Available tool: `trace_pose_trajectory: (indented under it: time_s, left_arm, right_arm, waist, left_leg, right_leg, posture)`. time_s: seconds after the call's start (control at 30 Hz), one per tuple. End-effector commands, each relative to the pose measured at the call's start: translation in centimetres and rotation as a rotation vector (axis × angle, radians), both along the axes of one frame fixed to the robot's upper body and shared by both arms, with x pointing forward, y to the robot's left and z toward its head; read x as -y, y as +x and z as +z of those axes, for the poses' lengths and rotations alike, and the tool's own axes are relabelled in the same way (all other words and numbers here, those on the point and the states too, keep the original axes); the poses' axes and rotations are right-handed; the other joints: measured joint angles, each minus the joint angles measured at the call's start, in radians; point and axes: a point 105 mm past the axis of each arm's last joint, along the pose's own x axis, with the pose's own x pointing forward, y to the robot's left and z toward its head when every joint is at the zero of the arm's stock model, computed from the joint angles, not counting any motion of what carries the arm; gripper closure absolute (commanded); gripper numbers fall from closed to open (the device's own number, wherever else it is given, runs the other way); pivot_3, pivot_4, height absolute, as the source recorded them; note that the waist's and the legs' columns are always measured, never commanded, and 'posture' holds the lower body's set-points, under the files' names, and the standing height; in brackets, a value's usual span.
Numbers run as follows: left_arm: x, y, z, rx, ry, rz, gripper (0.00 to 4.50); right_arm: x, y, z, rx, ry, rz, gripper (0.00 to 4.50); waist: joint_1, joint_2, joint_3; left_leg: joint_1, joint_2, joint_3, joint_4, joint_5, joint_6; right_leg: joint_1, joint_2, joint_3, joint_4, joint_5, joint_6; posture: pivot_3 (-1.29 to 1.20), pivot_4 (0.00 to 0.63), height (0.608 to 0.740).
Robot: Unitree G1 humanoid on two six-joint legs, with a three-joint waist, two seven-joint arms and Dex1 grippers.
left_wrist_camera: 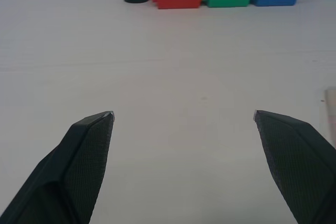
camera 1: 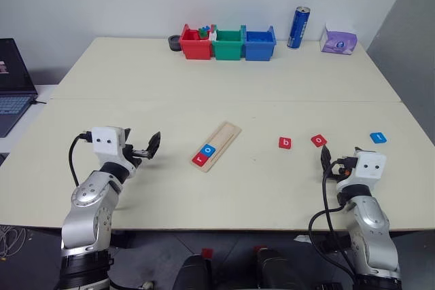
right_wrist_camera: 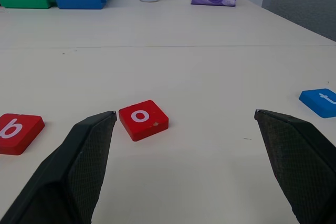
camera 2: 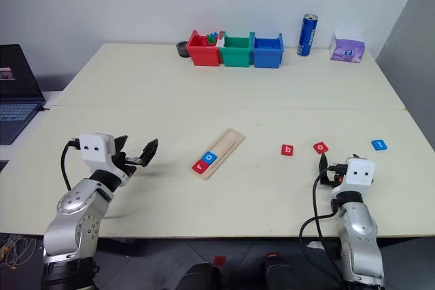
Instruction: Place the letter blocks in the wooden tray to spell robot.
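Observation:
The wooden tray (camera 1: 228,132) lies slanted at the table's middle. A red "r" block (camera 1: 199,160) and a blue "o" block (camera 1: 209,149) sit side by side in its near end. To its right, loose on the table, lie a red "b" block (camera 1: 285,142), a red "o" block (camera 1: 319,140) and a blue "t" block (camera 1: 378,138). My left gripper (camera 2: 139,147) hovers open and empty left of the tray. My right gripper (right_wrist_camera: 184,113) is open and empty just short of the red "o" block (right_wrist_camera: 143,119), with the "t" block (right_wrist_camera: 320,102) off to its right.
At the far edge stand a red bin (camera 1: 196,44), a green bin (camera 1: 228,44) and a blue bin (camera 1: 259,44), with a dark ring (camera 1: 175,43) beside them. A blue can (camera 1: 298,27) and a purple tissue pack (camera 1: 338,40) stand further right. A laptop (camera 1: 13,86) sits off the table's left.

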Motion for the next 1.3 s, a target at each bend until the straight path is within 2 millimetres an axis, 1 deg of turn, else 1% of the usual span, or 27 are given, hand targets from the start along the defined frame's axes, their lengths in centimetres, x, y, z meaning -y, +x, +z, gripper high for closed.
trace_pose_trajectory:
  time_s: [0.03, 0.07, 0.17, 0.23, 0.27, 0.3, 0.43, 0.63, 0.77, 0.93, 1.1, 1.3]
  left_arm:
    - [3.7, -0.2, 1.2, 0.000, 0.033, -0.190, 0.00]
    - [4.9, -0.4, 1.0, -0.025, 0.032, -0.253, 0.00]
    - [6.6, -0.8, 0.6, -0.073, 0.038, -0.345, 0.00]
    - [8.0, -1.5, 0.1, -0.122, 0.057, -0.433, 0.00]
    - [8.5, -1.6, -0.1, -0.139, 0.063, -0.459, 0.00]
    - [8.7, -1.7, -0.3, -0.153, 0.065, -0.470, 0.00]
    - [9.0, -1.6, -1.1, -0.199, 0.099, -0.464, 0.00]
    - [9.5, -1.5, -2.9, -0.275, 0.137, -0.433, 0.00]
    - [9.2, -0.9, -3.5, -0.288, 0.146, -0.382, 0.00]
    - [9.3, -0.6, -4.5, -0.325, 0.179, -0.363, 0.00]
    - [10.1, -0.3, -4.7, -0.327, 0.184, -0.384, 0.00]
    - [10.2, 0.0, -4.7, -0.325, 0.153, -0.384, 0.00]
  right_arm:
    - [-2.2, 0.0, 1.6, 0.039, 0.027, 0.169, 0.02]
    - [-4.1, -0.3, 2.1, 0.034, 0.050, 0.297, 0.02]
    - [-7.4, -1.4, 3.0, 0.012, 0.064, 0.537, 0.02]
    - [-10.4, -3.1, 4.1, -0.020, 0.004, 0.771, 0.02]
    - [-11.3, -3.9, 4.4, -0.039, -0.020, 0.857, 0.02]
    - [-11.9, -4.4, 4.6, -0.055, -0.037, 0.911, 0.02]
    - [-12.4, -5.1, 5.0, -0.086, -0.080, 0.985, 0.02]
    - [-12.5, -5.1, 5.5, -0.081, -0.102, 0.998, 0.02]
    - [-12.7, -5.3, 5.7, -0.079, -0.125, 1.018, 0.02]
    - [-13.0, -5.7, 5.9, -0.082, -0.135, 1.042, 0.02]
    - [-13.2, -6.0, 6.0, -0.081, -0.152, 1.055, 0.02]
    - [-13.1, -6.3, 5.9, -0.086, -0.155, 1.057, 0.02]
  waist:
    - [0.000, 0.000, 0.000]
    - [-0.001, 0.000, 0.000]
    - [-0.001, 0.000, 0.000]
    - [-0.002, 0.000, 0.001]
    - [-0.002, 0.000, 0.001]
    - [-0.002, 0.000, 0.001]
    - [0.000, -0.002, 0.002]
    - [0.000, -0.005, 0.003]
    - [0.000, -0.006, 0.004]
    - [0.001, -0.006, 0.004]
    - [0.001, -0.006, 0.004]
    - [0.001, -0.006, 0.004]
  left_leg:
    - [0.000, 0.000, 0.000, 0.000, 0.000, 0.000]
    - [0.000, 0.000, 0.000, 0.000, 0.000, 0.000]
    - [0.000, 0.000, -0.001, 0.000, 0.000, 0.000]
    - [0.000, 0.000, -0.001, 0.000, 0.000, 0.000]
    - [0.000, 0.000, -0.002, 0.000, 0.000, 0.000]
    - [0.000, 0.000, -0.002, 0.000, 0.000, 0.000]
    - [0.000, 0.000, -0.002, 0.000, 0.000, 0.000]
    - [0.000, 0.000, -0.002, 0.000, 0.000, 0.000]
    - [0.000, 0.000, -0.003, 0.000, 0.000, 0.000]
    - [0.000, 0.000, -0.003, 0.000, 0.000, 0.000]
    - [0.000, 0.000, -0.003, 0.000, 0.000, 0.000]
    - [0.000, 0.000, -0.003, 0.000, 0.000, 0.000]
  right_leg:
    - [0.000, 0.000, 0.000, 0.000, 0.000, 0.000]
    - [0.000, 0.000, 0.000, 0.000, 0.000, 0.000]
    - [0.000, 0.000, 0.000, 0.000, 0.000, 0.000]
    - [0.000, 0.001, 0.000, 0.000, 0.000, 0.000]
    - [0.000, 0.001, 0.000, 0.000, 0.000, 0.000]
    - [0.000, 0.001, 0.000, 0.000, 0.000, 0.000]
    - [0.000, 0.001, -0.001, 0.000, 0.000, 0.001]
    - [0.000, 0.001, -0.001, -0.001, 0.000, 0.001]
    - [0.000, 0.001, -0.001, -0.001, 0.000, 0.001]
    - [0.000, 0.001, -0.001, -0.001, 0.000, 0.001]
    - [0.000, 0.000, -0.001, -0.001, 0.000, 0.001]
    - [0.000, 0.000, -0.001, -0.001, 0.000, 0.001]
  posture:
    - [0.00, 0.150, 0.740]
    - [0.00, 0.150, 0.740]
    - [0.00, 0.150, 0.740]
    - [0.00, 0.150, 0.740]
    - [0.00, 0.150, 0.740]
    - [0.00, 0.150, 0.740]
    - [0.00, 0.150, 0.740]
    - [0.00, 0.150, 0.740]
    - [0.00, 0.150, 0.740]
    - [0.00, 0.150, 0.740]
    - [0.00, 0.150, 0.740]
    - [0.00, 0.150, 0.740]
